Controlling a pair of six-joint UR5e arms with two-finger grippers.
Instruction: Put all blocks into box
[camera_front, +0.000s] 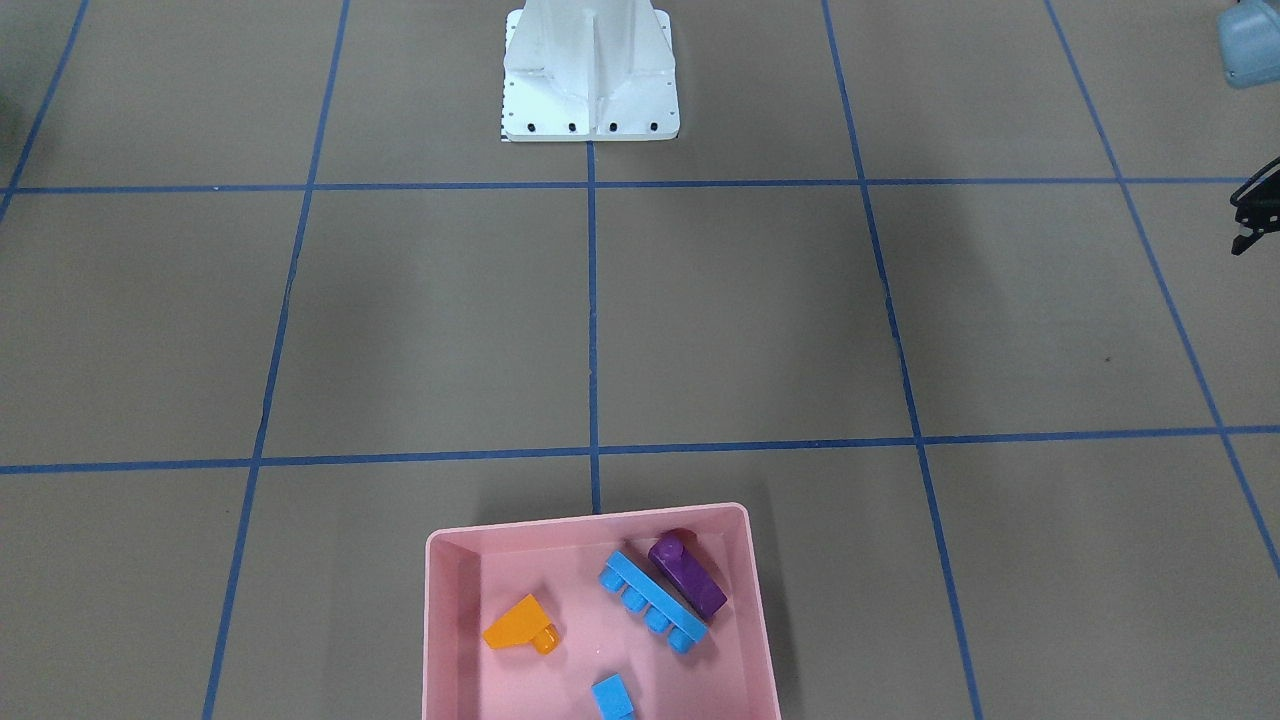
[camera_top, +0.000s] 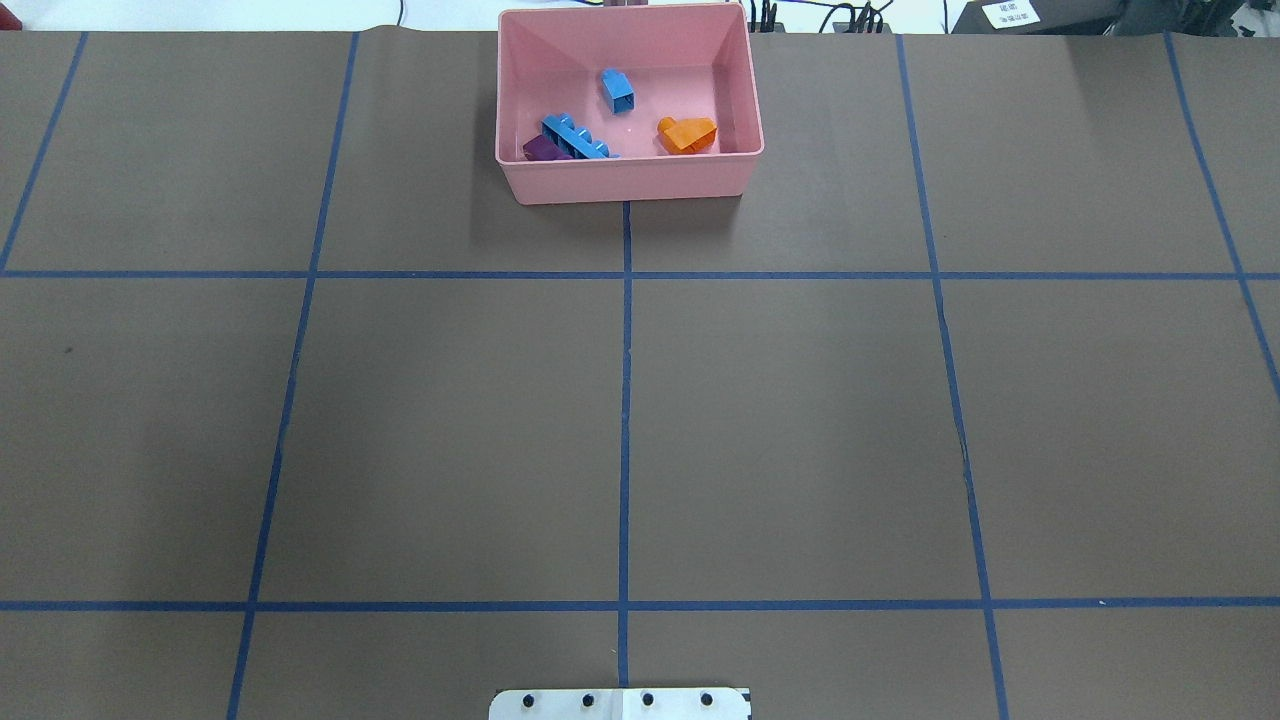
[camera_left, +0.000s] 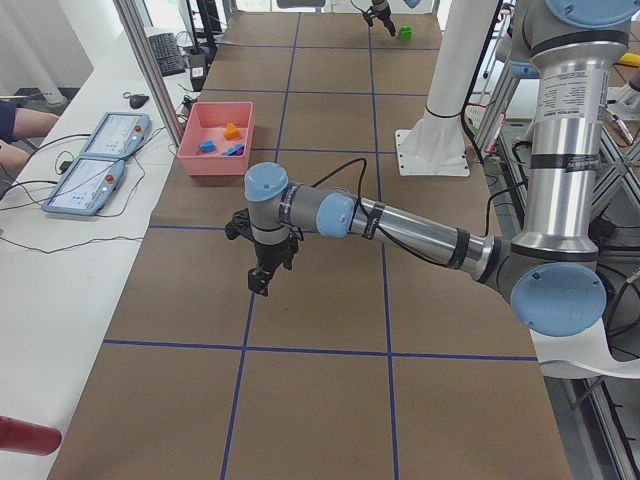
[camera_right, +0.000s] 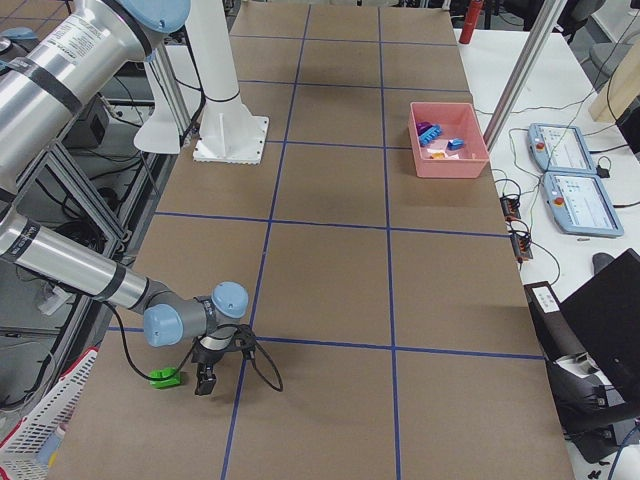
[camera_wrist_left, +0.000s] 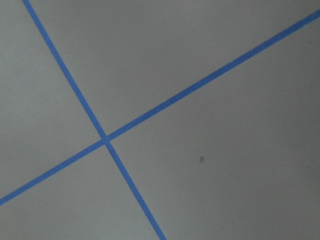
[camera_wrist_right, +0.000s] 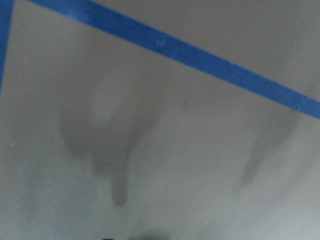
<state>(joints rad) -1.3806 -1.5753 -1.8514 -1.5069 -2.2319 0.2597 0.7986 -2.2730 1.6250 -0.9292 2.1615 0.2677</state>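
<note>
Can't read 1 o'clock label (camera_top: 1010, 14). Seeing box (camera_top: 630, 180) at worktop's (camera_top: 800, 400) 12 o'clock edge. Left end effector (camera_left: 260, 287), right end effector (camera_right: 204, 385) open.

Glossy plastic blocks (camera_front: 655, 600) sit in a smooth plastic box (camera_front: 452, 640).

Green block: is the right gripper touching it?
Apart. The exterior right view shows a strip of bare table between the green block and the right gripper, which stands beside it, not around it.
</note>
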